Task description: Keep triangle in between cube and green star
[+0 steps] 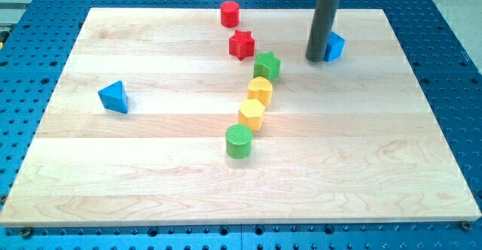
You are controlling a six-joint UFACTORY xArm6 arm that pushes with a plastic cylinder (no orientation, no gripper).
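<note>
A blue triangle (114, 97) lies at the view's left on the wooden board (151, 167). A blue cube (335, 46) sits at the upper right. A green star (266, 65) sits near the upper middle. My tip (315, 59) stands just left of the blue cube, touching or nearly touching it, and to the right of the green star. The triangle is far left of both the star and the cube.
A red cylinder (230, 13) and a red star (241, 45) are above left of the green star. A yellow heart (260, 89), a yellow hexagon (251, 114) and a green cylinder (239, 141) run down from it.
</note>
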